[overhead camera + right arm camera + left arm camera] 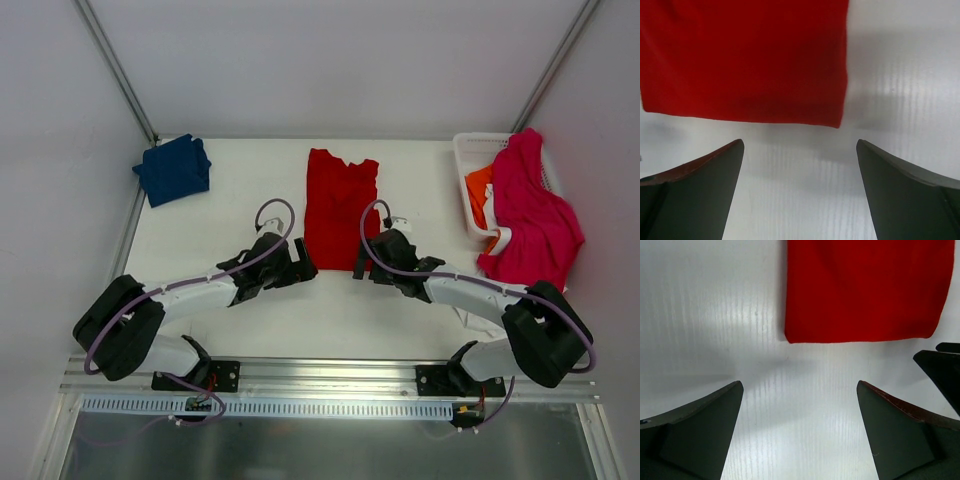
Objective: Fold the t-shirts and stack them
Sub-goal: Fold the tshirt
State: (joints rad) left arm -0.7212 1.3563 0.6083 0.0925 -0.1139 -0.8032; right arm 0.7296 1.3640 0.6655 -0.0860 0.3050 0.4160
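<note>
- The red t-shirt [340, 205] lies flat in the middle of the table [230, 215]. It is a long, narrow shape.
- Its long way runs straight out from the arms toward the back wall. The neck is at the far end and the bottom edge is at the near end.
- That near edge is the part closest to the arms. Both grippers sit just in front of it, and neither one touches the cloth.
- The left gripper [303, 268] is at the near left corner. In its own camera, that corner is almost straight ahead of the gap between its fingers, and the red cloth spreads off to the right.
- The right gripper [362, 262] is at the near right corner. In its own camera, that corner is ahead of the gap too, and the cloth spreads off to the left.
- Both arms look about equally close, so neither one is the nearer arm.
- Both grippers have their fingers spread wide, and they hold nothing.
- My guess is that each gripper has to slide a little forward, pinch its own corner, and then carry the near end up toward the neck.
- The navy t-shirt [173, 170] sits in the far left corner, well apart from the red one.
- The pink t-shirt [530, 210] hangs over the white basket [463, 150] on the far right, with an orange t-shirt [478, 188] inside.
</note>
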